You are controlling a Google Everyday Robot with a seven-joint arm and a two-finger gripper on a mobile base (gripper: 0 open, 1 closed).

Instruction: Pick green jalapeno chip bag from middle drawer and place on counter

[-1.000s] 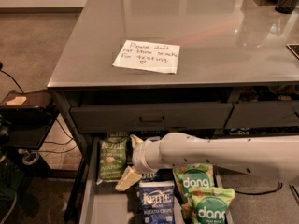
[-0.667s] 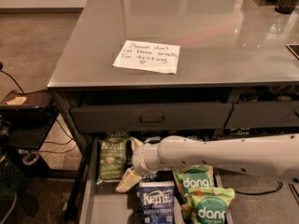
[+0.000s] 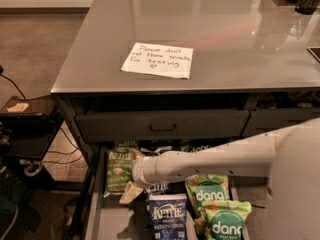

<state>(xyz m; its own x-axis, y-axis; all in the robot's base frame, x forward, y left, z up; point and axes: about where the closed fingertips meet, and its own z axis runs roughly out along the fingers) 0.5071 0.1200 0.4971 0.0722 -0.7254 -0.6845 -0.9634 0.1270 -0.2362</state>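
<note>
The green jalapeno chip bag (image 3: 118, 170) lies flat at the back left of the open middle drawer (image 3: 92, 204), below the counter (image 3: 225, 29) with its white handwritten note (image 3: 158, 60). My white arm reaches in from the right over the drawer. My gripper (image 3: 131, 175) is at the bag's right edge, open. One pale finger (image 3: 128, 193) shows by the bag's lower right corner and the other near its upper right corner. The bag still rests on the drawer floor.
A dark blue Kettle bag (image 3: 167, 221) lies in front of the gripper. Two bright green dang bags (image 3: 207, 194) (image 3: 225, 225) lie to the right under my arm. The closed upper drawer front (image 3: 162, 126) overhangs the drawer's back. A black stand (image 3: 25, 129) is at the left.
My gripper has shifted slightly left, closer onto the green bag's right edge, and my forearm now fills more of the lower right. The bags have not moved.
</note>
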